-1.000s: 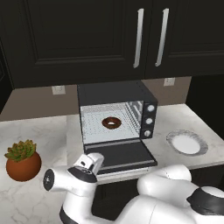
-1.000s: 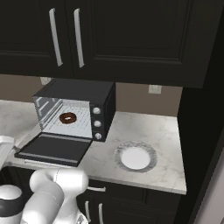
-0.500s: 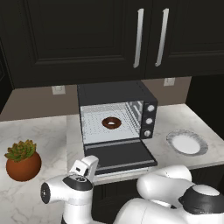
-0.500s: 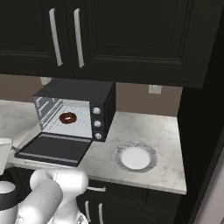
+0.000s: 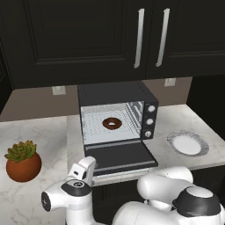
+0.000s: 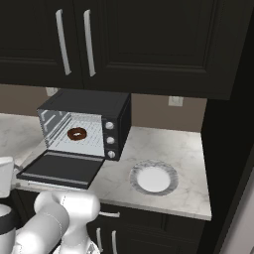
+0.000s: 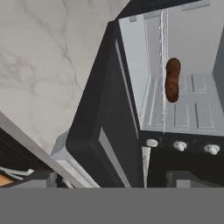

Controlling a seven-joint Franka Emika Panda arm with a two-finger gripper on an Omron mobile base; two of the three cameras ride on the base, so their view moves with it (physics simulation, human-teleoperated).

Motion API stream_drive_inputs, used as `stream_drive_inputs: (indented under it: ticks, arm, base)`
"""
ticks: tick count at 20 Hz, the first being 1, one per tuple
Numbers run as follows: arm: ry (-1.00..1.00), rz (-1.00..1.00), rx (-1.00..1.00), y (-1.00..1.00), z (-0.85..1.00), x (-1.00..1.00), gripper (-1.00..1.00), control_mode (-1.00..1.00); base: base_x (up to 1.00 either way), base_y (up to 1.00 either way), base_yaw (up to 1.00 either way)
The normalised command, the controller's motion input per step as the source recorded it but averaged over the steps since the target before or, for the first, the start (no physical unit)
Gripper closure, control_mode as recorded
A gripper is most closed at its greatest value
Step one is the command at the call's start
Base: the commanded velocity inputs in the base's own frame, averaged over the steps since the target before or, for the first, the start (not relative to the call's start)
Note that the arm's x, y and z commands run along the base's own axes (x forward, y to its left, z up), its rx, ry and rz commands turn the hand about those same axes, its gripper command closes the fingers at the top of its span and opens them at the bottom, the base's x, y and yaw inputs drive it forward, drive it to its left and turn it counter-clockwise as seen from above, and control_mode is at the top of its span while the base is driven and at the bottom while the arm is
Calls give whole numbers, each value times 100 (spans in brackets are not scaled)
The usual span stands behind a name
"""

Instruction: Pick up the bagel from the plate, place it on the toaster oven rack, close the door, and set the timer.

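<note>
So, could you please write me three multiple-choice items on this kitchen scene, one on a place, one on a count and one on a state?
1. Where is the bagel?
A. on the plate
B. on the toaster oven rack
C. on the counter beside the potted plant

2. How many round knobs are on the oven's side panel?
A. one
B. three
C. five

3. What state is the door in?
A. shut
B. open, folded down flat
C. taken off

Answers:
1 B: the brown ring lies on the toaster oven rack inside the black oven, and the plate is bare.
2 B: three knobs stand in a column on the panel.
3 B: the door lies flat in front of the oven's open mouth.
</note>
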Motion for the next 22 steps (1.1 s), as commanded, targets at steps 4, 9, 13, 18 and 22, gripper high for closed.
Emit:
stream_drive_inputs:
  ticks: [4, 9, 13, 18, 22]
  arm:
    - [-4, 4, -8, 5, -17, 8, -100, -100]
    - [0, 6, -3, 20, -19, 18, -100, -100]
    - [-2, 7, 0, 21, -1, 25, -100, -100]
    - [-4, 4, 0, 8, 0, 22, -100, -100]
    - [-5, 0, -8, 0, 0, 1, -100, -100]
  base:
    - [0, 0, 0]
    - [0, 0, 0]
    - [0, 0, 0]
    - [0, 0, 0]
    - [0, 0, 0]
